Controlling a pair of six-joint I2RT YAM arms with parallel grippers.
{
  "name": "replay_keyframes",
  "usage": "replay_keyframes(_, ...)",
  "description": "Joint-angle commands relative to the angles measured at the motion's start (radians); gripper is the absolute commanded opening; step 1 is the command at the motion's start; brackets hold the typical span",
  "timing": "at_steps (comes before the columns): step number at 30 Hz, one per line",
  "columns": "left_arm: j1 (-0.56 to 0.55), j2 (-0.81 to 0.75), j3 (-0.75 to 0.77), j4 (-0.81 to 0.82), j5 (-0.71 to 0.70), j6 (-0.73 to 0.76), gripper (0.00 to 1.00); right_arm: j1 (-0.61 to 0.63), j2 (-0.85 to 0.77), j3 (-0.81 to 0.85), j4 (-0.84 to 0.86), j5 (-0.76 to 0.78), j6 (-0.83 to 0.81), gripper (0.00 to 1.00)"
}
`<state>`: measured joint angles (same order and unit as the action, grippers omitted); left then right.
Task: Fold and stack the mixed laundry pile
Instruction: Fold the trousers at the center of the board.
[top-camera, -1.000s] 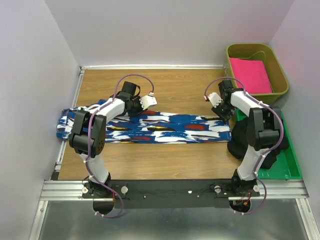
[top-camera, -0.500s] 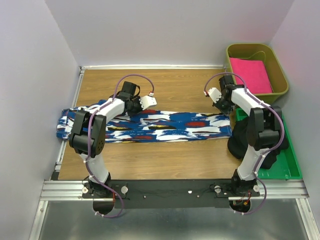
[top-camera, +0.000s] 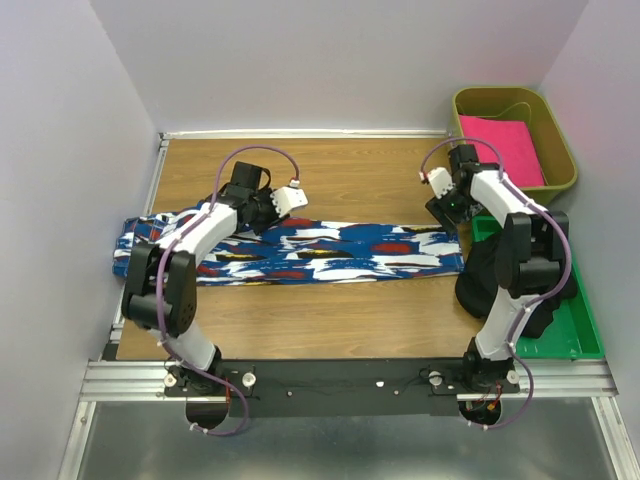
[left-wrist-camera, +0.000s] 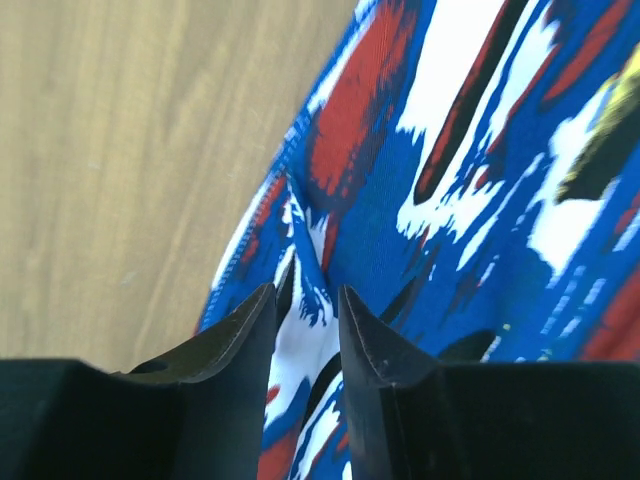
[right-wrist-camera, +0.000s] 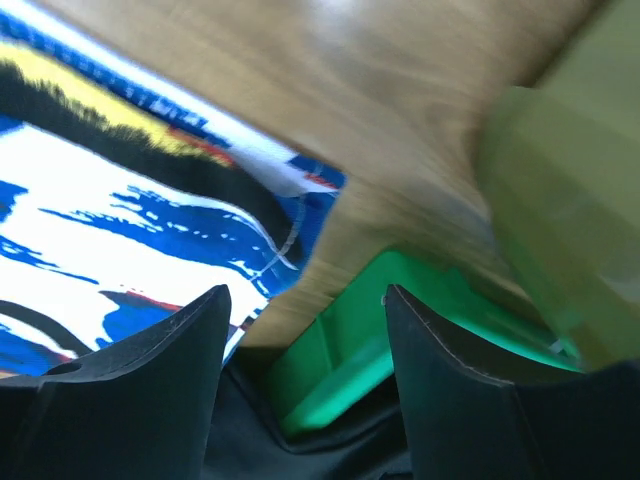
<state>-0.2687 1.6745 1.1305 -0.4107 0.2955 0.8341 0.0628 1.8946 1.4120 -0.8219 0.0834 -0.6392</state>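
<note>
On table (top-camera: 340, 165), one blue cloth (top-camera: 330, 252); at right, one black garment (top-camera: 472, 285)

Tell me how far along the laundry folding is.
Done: the blue cloth lies flat in a long strip. In hand: nothing; the left tool over its far edge and the right tool stand open. Left: folding it, folding the black garment on the green tray, stacking.
</note>
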Motion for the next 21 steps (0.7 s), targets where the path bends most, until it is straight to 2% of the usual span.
replay_keyframes(1, -0.049, -0.090, -0.041, 0.021, 0.091, -0.067, 0.40, -0.034, -0.003, 0.082, -0.098, -0.143, 0.185, 0.72)
replay_keyframes(5, -0.073, -0.035, -0.080, 0.061, 0.080, -0.099, 0.34, -0.046, 0.012, 0.071, -0.115, -0.214, 0.283, 0.72)
replay_keyframes(8, -0.069, 0.011, -0.093, 0.072, 0.053, -0.112, 0.24, -0.057, 0.017, 0.044, -0.106, -0.229, 0.341, 0.73)
replay_keyframes(9, -0.066, 0.019, -0.098, 0.070, 0.036, -0.104, 0.22, -0.058, 0.017, 0.035, -0.099, -0.229, 0.357, 0.78)
replay_keyframes(15, 0.008, 0.063, -0.140, 0.081, -0.047, -0.089, 0.18, -0.095, 0.034, 0.002, -0.057, -0.247, 0.426, 0.79)
replay_keyframes(21, 0.085, 0.083, -0.172, 0.089, -0.070, -0.046, 0.17, -0.100, 0.072, -0.034, -0.005, -0.254, 0.467, 0.78)
